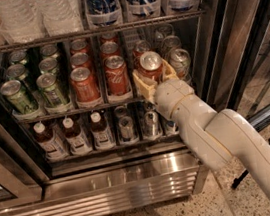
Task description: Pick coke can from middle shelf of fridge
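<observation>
The fridge (pixel 136 180) stands open with its steel base grille low in view. The middle shelf (pixel 65 112) is a dark wire rack with clear lane trays of cans. A red coke can (pixel 150 66) with a silver top is held just above the front of a lane right of centre. My gripper (pixel 154 79) reaches in from the lower right on its cream arm. Its two cream fingers sit on either side of that can, closed against it. Two rows of red coke cans (pixel 116 75) stand in the lanes to the left.
Green cans (pixel 51 88) fill the left lanes and a silver-white can (pixel 179 62) stands right of the gripper. Large bottles (pixel 101 1) sit on the rack above, small brown bottles (pixel 73 134) on the rack below. The dark door frame (pixel 225 36) is at the right.
</observation>
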You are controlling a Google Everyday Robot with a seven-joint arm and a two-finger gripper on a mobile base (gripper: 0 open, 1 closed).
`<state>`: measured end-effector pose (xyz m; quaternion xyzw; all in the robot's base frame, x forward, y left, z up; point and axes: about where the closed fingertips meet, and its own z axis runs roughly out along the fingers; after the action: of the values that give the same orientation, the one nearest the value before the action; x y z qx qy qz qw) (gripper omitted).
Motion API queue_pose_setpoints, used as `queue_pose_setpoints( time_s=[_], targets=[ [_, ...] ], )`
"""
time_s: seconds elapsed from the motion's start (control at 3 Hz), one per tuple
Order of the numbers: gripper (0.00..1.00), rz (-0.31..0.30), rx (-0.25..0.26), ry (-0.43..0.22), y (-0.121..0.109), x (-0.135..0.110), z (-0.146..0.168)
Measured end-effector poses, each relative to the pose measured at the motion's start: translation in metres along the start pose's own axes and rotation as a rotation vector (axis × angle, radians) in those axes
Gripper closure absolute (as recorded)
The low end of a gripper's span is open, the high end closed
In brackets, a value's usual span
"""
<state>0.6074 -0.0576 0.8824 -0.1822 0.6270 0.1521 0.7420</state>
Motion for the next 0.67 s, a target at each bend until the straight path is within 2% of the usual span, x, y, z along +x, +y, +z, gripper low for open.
queue_pose_setpoints(
  time_s=[0.33,0.67],
  targets=[
    [1.0,-0.011,-0.005,-0.005,0.0017,-0.0071,-0.0058],
    [1.0,-0.016,-0.022,0.035,0.004,-0.0038,-0.0099]
  ],
)
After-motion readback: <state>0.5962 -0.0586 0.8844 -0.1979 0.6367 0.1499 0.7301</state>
